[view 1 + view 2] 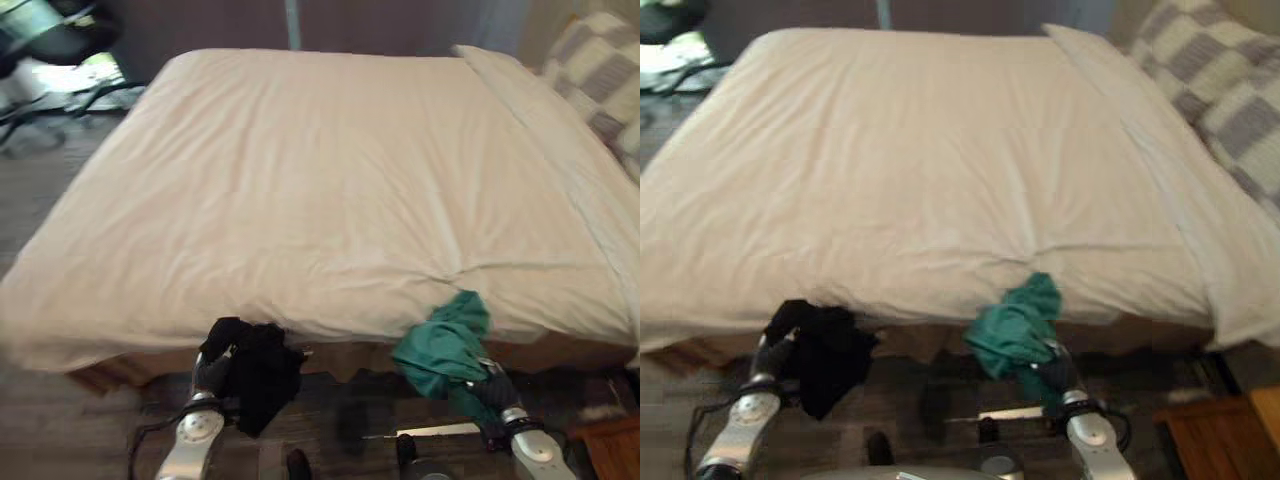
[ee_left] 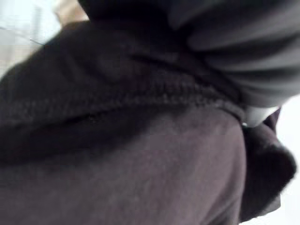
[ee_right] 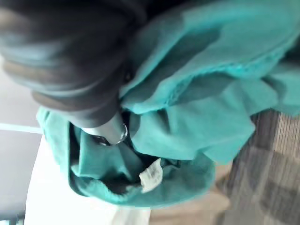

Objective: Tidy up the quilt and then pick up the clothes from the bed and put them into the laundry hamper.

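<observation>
A cream quilt point(image 1: 330, 190) lies spread smooth over the bed. At the bed's near edge my left hand point(image 1: 210, 372) grips a black garment point(image 1: 262, 372), which hangs bunched beside it and drapes close over the hand point(image 2: 243, 79) in the left wrist view as dark knit cloth point(image 2: 140, 154). My right hand point(image 1: 497, 390) holds a teal garment point(image 1: 445, 342) that rests partly against the quilt's edge. In the right wrist view the fingers point(image 3: 110, 129) are buried in the teal cloth point(image 3: 206, 98), which has a white label.
A grey and white checked pillow point(image 1: 1220, 90) sits at the bed's far right. A wooden piece of furniture point(image 1: 1210, 430) stands at the lower right on the dark floor. An office chair base point(image 1: 50, 95) shows at the far left.
</observation>
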You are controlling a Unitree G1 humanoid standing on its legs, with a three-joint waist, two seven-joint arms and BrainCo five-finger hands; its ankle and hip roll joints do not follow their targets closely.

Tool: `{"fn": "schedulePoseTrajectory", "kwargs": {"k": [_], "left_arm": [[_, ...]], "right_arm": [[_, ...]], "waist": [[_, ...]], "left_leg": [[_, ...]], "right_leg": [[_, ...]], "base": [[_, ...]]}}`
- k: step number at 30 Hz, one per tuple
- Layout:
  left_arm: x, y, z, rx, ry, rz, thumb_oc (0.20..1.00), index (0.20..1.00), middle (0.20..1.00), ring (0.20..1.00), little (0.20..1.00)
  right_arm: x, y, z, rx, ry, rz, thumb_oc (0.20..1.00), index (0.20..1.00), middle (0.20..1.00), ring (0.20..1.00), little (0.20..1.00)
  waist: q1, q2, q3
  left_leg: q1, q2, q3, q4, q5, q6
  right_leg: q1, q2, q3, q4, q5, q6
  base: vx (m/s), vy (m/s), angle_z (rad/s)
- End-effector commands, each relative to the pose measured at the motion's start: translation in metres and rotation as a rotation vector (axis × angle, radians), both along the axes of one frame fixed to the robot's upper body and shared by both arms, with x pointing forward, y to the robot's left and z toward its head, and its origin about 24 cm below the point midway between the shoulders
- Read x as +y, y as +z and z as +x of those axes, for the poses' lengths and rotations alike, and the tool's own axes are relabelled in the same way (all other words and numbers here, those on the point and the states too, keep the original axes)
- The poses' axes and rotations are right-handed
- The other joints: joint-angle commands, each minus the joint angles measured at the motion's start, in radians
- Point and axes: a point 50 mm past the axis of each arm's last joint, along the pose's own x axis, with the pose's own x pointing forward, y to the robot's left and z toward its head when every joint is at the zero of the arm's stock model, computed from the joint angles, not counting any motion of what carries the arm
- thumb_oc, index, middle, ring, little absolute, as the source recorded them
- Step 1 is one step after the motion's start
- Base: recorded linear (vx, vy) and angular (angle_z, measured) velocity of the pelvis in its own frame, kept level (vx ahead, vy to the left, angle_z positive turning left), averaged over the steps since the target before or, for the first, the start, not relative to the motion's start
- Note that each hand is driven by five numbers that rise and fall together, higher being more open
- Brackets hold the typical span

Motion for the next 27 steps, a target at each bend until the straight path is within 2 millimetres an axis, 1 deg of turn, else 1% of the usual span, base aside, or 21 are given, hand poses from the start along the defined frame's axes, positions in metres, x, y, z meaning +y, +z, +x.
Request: {"fn": "schedulePoseTrajectory", "kwargs": {"k": [1, 3, 4, 6, 7, 8, 9, 10, 12, 13, 15, 16, 17, 18, 19, 20, 21, 22, 23, 26, 27], "left_arm": [[0.008, 0.033, 0.011, -0.214, 0.047, -0.004, 0.200, 0.200, 0.200, 0.200, 0.200], [0.000, 0.037, 0.016, -0.251, 0.046, -0.047, 0.200, 0.200, 0.200, 0.200, 0.200], [-0.004, 0.036, 0.018, -0.249, 0.031, -0.064, 0.200, 0.200, 0.200, 0.200, 0.200], [-0.008, 0.033, 0.019, -0.236, 0.032, -0.089, 0.200, 0.200, 0.200, 0.200, 0.200], [-0.008, 0.031, 0.017, -0.227, 0.040, -0.098, 0.200, 0.200, 0.200, 0.200, 0.200], [-0.010, 0.027, 0.014, -0.211, 0.037, -0.118, 0.200, 0.200, 0.200, 0.200, 0.200], [-0.010, 0.027, 0.013, -0.209, 0.036, -0.118, 0.200, 0.200, 0.200, 0.200, 0.200], [-0.011, 0.023, 0.008, -0.189, 0.035, -0.133, 0.200, 0.200, 0.200, 0.200, 0.200], [-0.012, 0.020, 0.005, -0.170, 0.021, -0.140, 0.200, 0.200, 0.200, 0.200, 0.200], [-0.012, 0.018, 0.003, -0.154, 0.018, -0.131, 0.200, 0.200, 0.200, 0.200, 0.200], [-0.014, 0.014, 0.007, -0.134, 0.024, -0.118, 0.200, 0.200, 0.200, 0.200, 0.200], [-0.019, 0.013, 0.013, -0.129, 0.015, -0.116, 0.200, 0.200, 0.200, 0.200, 0.200], [-0.019, 0.013, 0.013, -0.129, 0.015, -0.116, 0.200, 0.200, 0.200, 0.200, 0.200], [-0.032, 0.012, 0.020, -0.128, -0.032, -0.122, 0.200, 0.200, 0.200, 0.200, 0.200], [-0.039, 0.013, 0.025, -0.128, -0.074, -0.115, 0.200, 0.200, 0.200, 0.200, 0.200], [-0.039, 0.013, 0.025, -0.128, -0.074, -0.115, 0.200, 0.200, 0.200, 0.200, 0.200], [-0.051, 0.012, 0.032, -0.114, -0.135, -0.097, 0.200, 0.200, 0.200, 0.200, 0.200], [-0.053, 0.006, 0.033, -0.072, -0.157, -0.069, 0.200, 0.200, 0.200, 0.200, 0.200], [-0.157, -0.020, 0.042, 0.077, -0.368, -0.150, 0.200, 0.200, 0.200, 0.200, 0.200], [-0.156, -0.018, 0.043, 0.065, -0.364, -0.165, 0.200, 0.200, 0.200, 0.200, 0.200], [-0.151, -0.011, 0.048, 0.024, -0.343, -0.194, 0.200, 0.200, 0.200, 0.200, 0.200]], "right_arm": [[0.005, 0.040, 0.047, -0.260, -0.035, -0.063, 0.200, 0.200, 0.200, 0.200, 0.200], [-0.001, 0.044, 0.047, -0.286, -0.064, -0.098, 0.200, 0.200, 0.200, 0.200, 0.200], [-0.004, 0.045, 0.047, -0.291, -0.080, -0.108, 0.200, 0.200, 0.200, 0.200, 0.200], [-0.013, 0.046, 0.045, -0.291, -0.122, -0.125, 0.200, 0.200, 0.200, 0.200, 0.200], [-0.017, 0.045, 0.042, -0.288, -0.143, -0.126, 0.200, 0.200, 0.200, 0.200, 0.200], [-0.020, 0.040, 0.035, -0.256, -0.165, -0.125, 0.200, 0.200, 0.200, 0.200, 0.200], [-0.020, 0.039, 0.034, -0.254, -0.165, -0.125, 0.200, 0.200, 0.200, 0.200, 0.200], [-0.022, 0.025, 0.021, -0.182, -0.211, -0.105, 0.200, 0.200, 0.200, 0.200, 0.200], [-0.021, 0.018, 0.014, -0.145, -0.234, -0.082, 0.200, 0.200, 0.200, 0.200, 0.200], [-0.022, 0.015, 0.012, -0.127, -0.241, -0.084, 0.200, 0.200, 0.200, 0.200, 0.200], [-0.018, 0.013, 0.014, -0.120, -0.251, -0.057, 0.200, 0.200, 0.200, 0.200, 0.200], [-0.018, 0.012, 0.017, -0.122, -0.263, -0.045, 0.200, 0.200, 0.200, 0.200, 0.200], [-0.018, 0.012, 0.017, -0.122, -0.263, -0.045, 0.200, 0.200, 0.200, 0.200, 0.200], [-0.020, 0.015, 0.017, -0.142, -0.270, -0.039, 0.200, 0.200, 0.200, 0.200, 0.200], [-0.021, 0.016, 0.018, -0.152, -0.275, -0.043, 0.200, 0.200, 0.200, 0.200, 0.200], [-0.022, 0.016, 0.018, -0.153, -0.276, -0.044, 0.200, 0.200, 0.200, 0.200, 0.200], [-0.025, 0.015, 0.016, -0.152, -0.296, -0.040, 0.200, 0.200, 0.200, 0.200, 0.200], [-0.029, 0.014, 0.016, -0.146, -0.308, -0.070, 0.200, 0.200, 0.200, 0.200, 0.200], [-0.039, -0.067, -0.034, 0.314, -0.441, -0.012, 0.200, 0.200, 0.200, 0.200, 0.200], [-0.042, -0.066, -0.033, 0.311, -0.442, -0.024, 0.200, 0.200, 0.200, 0.200, 0.200], [-0.041, -0.059, -0.023, 0.259, -0.437, -0.014, 0.200, 0.200, 0.200, 0.200, 0.200]], "waist": [[0.156, -0.020, 0.087], [0.208, -0.020, 0.097], [0.220, -0.021, 0.101], [0.211, -0.022, 0.099], [0.209, -0.024, 0.093], [0.207, -0.024, 0.085], [0.206, -0.024, 0.083], [0.226, -0.031, 0.054], [0.240, -0.035, 0.054], [0.229, -0.036, 0.060], [0.199, -0.018, 0.084], [0.189, 0.004, 0.094], [0.190, 0.004, 0.094], [0.166, 0.026, 0.107], [0.153, 0.029, 0.114], [0.151, 0.031, 0.112], [0.118, 0.022, 0.115], [0.102, 0.019, 0.117], [0.090, 0.043, 0.119], [0.087, 0.040, 0.118], [0.087, 0.036, 0.116]], "left_leg": [[0.058, -0.039, -0.110, 0.003, -0.112, -0.009], [0.004, -0.045, -0.157, 0.003, -0.094, -0.027], [-0.009, -0.035, -0.122, 0.003, -0.086, -0.031], [-0.008, 0.011, 0.031, 0.003, -0.091, -0.035], [-0.004, 0.045, 0.147, 0.003, -0.089, -0.037], [0.004, 0.048, 0.188, 0.003, -0.083, -0.036], [0.004, 0.047, 0.187, 0.003, -0.083, -0.036], [-0.005, 0.024, 0.186, 0.003, -0.085, -0.021], [-0.004, -0.024, 0.148, 0.003, -0.112, 0.021], [0.009, -0.051, 0.124, 0.003, -0.134, 0.040], [0.038, -0.076, 0.067, 0.003, -0.153, 0.056], [0.036, -0.075, 0.037, 0.003, -0.130, 0.061], [0.036, -0.075, 0.037, 0.003, -0.130, 0.061], [0.038, -0.089, -0.052, 0.003, -0.118, 0.053], [0.042, -0.104, -0.100, 0.003, -0.116, 0.049], [0.040, -0.102, -0.103, 0.003, -0.115, 0.048], [0.052, -0.135, -0.169, 0.003, -0.122, 0.038], [0.055, -0.147, -0.196, 0.003, -0.124, 0.039], [0.130, -0.084, -0.051, 0.003, -0.155, -0.001], [0.138, -0.077, -0.046, 0.003, -0.157, -0.007], [0.176, -0.057, -0.030, 0.003, -0.153, -0.017]], "right_leg": [[0.051, -0.001, -0.054, -0.007, -0.047, 0.047], [0.092, -0.025, -0.213, -0.052, -0.051, 0.053], [0.110, -0.042, -0.284, -0.054, -0.054, 0.057], [0.156, -0.079, -0.400, -0.052, -0.048, 0.083], [0.169, -0.098, -0.457, -0.044, -0.025, 0.095], [0.179, -0.112, -0.480, -0.040, -0.004, 0.100], [0.181, -0.113, -0.482, -0.042, -0.003, 0.102], [0.197, -0.154, -0.540, 0.014, 0.014, 0.118], [0.178, -0.222, -0.577, 0.191, 0.054, 0.119], [0.157, -0.256, -0.561, 0.286, 0.080, 0.121], [0.068, -0.220, -0.397, 0.400, 0.082, 0.113], [0.020, -0.162, -0.336, 0.408, 0.043, 0.082], [0.019, -0.162, -0.336, 0.408, 0.043, 0.082], [-0.040, -0.056, -0.224, 0.362, -0.056, 0.056], [-0.062, -0.007, -0.173, 0.329, -0.099, 0.039], [-0.063, -0.006, -0.176, 0.326, -0.096, 0.039], [-0.070, 0.049, -0.083, 0.195, -0.101, 0.030], [-0.071, 0.064, -0.031, 0.132, -0.088, 0.026], [0.050, 0.060, -0.122, 0.010, -0.084, 0.000], [0.058, 0.064, -0.123, -0.001, -0.083, -0.004], [0.080, 0.078, -0.106, -0.031, -0.086, -0.011]], "base": [[-0.10, 0.019, 1.60], [-0.07, 0.041, 2.06], [0.01, 0.159, 2.25], [0.10, 0.300, 2.51], [0.08, 0.366, 2.60], [0.01, 0.259, 2.39], [0.08, 0.403, 2.96], [0.13, 0.429, 2.32], [0.19, 0.495, 1.97], [0.22, 0.414, 1.99], [0.14, 0.335, 2.19], [0.02, 0.191, 1.97], [0.01, 0.181, 1.87], [0.07, 0.090, 1.55], [0.07, 0.088, 1.97], [0.11, -0.010, 1.80], [0.14, -0.033, 2.22], [0.14, -0.046, 2.04], [0.06, -0.030, 1.63], [0.08, -0.126, -0.06], [0.11, -0.121, -0.56]]}}
